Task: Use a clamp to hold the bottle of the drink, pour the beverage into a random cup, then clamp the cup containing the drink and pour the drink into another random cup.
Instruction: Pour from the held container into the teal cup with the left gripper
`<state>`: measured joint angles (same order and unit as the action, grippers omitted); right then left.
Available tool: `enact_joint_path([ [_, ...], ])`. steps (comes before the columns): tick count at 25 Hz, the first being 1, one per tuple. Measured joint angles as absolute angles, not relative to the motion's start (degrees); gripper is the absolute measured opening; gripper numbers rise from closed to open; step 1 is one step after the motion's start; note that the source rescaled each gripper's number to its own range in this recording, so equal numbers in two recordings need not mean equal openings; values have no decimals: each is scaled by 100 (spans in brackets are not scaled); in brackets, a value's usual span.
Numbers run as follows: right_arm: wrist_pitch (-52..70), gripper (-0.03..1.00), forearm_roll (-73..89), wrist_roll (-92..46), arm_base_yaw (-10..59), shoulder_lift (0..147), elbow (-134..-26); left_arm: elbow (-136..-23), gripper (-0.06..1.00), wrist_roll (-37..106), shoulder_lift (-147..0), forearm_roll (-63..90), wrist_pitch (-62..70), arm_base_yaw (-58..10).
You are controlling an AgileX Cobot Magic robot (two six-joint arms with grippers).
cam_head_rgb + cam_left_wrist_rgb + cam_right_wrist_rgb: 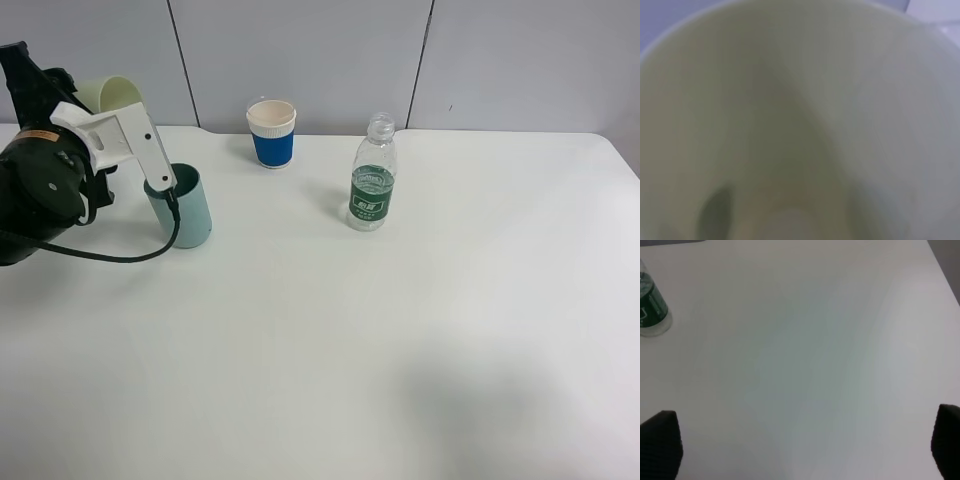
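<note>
My left gripper [140,140] is shut on the pale yellow-green cup [112,93], which it holds raised and tilted at the far left, just above and behind the teal cup [188,208] standing on the table. The left arm's white wrist-camera mount reaches down to the teal cup's rim. The left wrist view is filled by the yellow-green cup's inside [790,125]; I cannot make out any liquid there. The clear bottle [372,185] with the green label stands uncapped at the table's middle back. My right gripper [800,450] is open over bare table, with the bottle [651,310] off to one side.
A blue-and-white paper cup [272,132] stands at the back between the teal cup and the bottle. The white table [400,350] stretches to a grey panelled wall behind. A black cable loops from the left arm beside the teal cup.
</note>
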<state>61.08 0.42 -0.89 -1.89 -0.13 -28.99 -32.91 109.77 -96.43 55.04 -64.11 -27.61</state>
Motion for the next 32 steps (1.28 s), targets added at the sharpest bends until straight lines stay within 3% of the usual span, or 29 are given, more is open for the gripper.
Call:
enact_joint_path([
  [32, 6108, 100, 42, -89, -189, -13, -2899, -3299, 5, 11766, -9643, 4868, -6645, -2761],
])
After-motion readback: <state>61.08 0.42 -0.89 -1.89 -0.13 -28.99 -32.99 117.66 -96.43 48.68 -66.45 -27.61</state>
